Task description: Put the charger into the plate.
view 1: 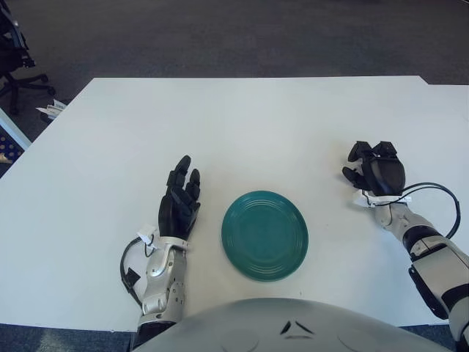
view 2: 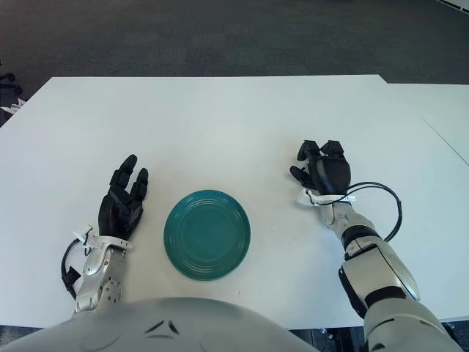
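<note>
A teal plate (view 1: 264, 234) lies empty on the white table (view 1: 242, 125), near its front edge. My left hand (view 1: 180, 196) shows just left of the plate, fingers stretched out and holding nothing. My right hand (view 1: 376, 171) is to the right of the plate, about a hand's width from its rim, with its back turned up toward the camera. No charger shows anywhere on the table. Whatever is under the right palm is hidden.
A black cable (view 1: 432, 192) loops from the right wrist over the table. An office chair (view 1: 13, 55) stands on the floor off the far left corner. The table's right edge (view 1: 447, 92) lies to the right of the right hand.
</note>
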Motion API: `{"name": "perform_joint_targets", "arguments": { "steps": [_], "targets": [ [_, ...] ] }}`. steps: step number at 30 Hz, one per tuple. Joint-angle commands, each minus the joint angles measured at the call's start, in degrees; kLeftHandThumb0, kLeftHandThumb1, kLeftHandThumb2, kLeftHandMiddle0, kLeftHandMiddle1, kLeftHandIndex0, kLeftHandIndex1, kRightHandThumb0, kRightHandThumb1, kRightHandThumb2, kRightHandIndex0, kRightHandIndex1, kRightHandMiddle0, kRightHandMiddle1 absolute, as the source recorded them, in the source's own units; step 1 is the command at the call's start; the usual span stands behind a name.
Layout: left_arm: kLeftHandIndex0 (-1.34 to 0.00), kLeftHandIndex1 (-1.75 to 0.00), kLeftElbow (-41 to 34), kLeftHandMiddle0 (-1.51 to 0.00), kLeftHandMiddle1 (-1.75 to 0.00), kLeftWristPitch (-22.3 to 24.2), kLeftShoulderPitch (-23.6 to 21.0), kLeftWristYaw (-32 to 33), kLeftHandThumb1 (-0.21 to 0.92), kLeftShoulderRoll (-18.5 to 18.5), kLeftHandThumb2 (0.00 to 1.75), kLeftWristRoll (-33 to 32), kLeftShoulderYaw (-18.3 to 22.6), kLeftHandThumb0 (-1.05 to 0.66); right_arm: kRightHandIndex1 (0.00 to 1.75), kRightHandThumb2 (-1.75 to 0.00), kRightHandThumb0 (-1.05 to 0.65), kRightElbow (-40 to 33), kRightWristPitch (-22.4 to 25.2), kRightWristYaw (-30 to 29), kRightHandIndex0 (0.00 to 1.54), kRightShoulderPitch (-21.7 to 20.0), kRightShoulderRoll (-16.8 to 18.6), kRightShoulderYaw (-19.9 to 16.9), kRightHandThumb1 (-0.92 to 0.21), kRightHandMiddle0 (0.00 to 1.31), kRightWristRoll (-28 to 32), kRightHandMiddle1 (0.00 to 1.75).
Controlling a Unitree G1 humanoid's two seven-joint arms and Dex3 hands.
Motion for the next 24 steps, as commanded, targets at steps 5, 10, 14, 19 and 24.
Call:
{"name": "perform_joint_targets", "arguments": {
  "steps": [5,10,14,19,24],
  "targets": [
    [0.0,-0.47,2.6,-0.14,0.0,-0.4,-0.8,-0.8,0.92,-0.6,1.02,0.7,0.1,-1.05,1.75,-1.2,-0.45,-2.5,-2.9,3.0,1.11,2.7,-1.0,2.0,-0.41,0.54,-1.2,1.75],
    [-0.02,-0.5,3.4,-0.15,-0.01,-0.8,-1.1,-1.1,0.92,-0.3,1.01,1.1,0.1,-1.05,1.75,-1.18,-0.44,-8.6,-5.1,11.5,1.16,0.7,-5.6,-0.1,-0.42,0.53,0.9,1.75],
    [-0.02,-0.51,3.6,-0.16,-0.01,-0.6,-1.1,-1.6,0.92,-0.1,1.01,0.9,0.1,-1.05,1.75,-1.17,-0.44,-17.9,-5.3,19.3,1.17,2.0,-9.6,-3.9,-0.43,0.52,4.0,1.75],
    [-0.01,-0.55,4.0,-0.17,-0.01,-0.3,-1.3,-1.9,0.92,-0.1,1.03,0.4,0.5,-1.05,1.75,-1.19,-0.44,-36.7,-0.5,28.8,1.17,8.2,-13.5,-10.2,-0.42,0.53,7.2,1.75],
    [-0.02,-0.58,4.0,-0.19,-0.01,-0.2,-1.3,-2.1,0.92,-0.1,1.03,0.3,0.4,-1.05,1.75,-1.22,-0.45,-46.3,3.7,32.9,1.17,11.6,-13.1,-14.0,-0.39,0.55,8.2,1.75]
  ]
}}
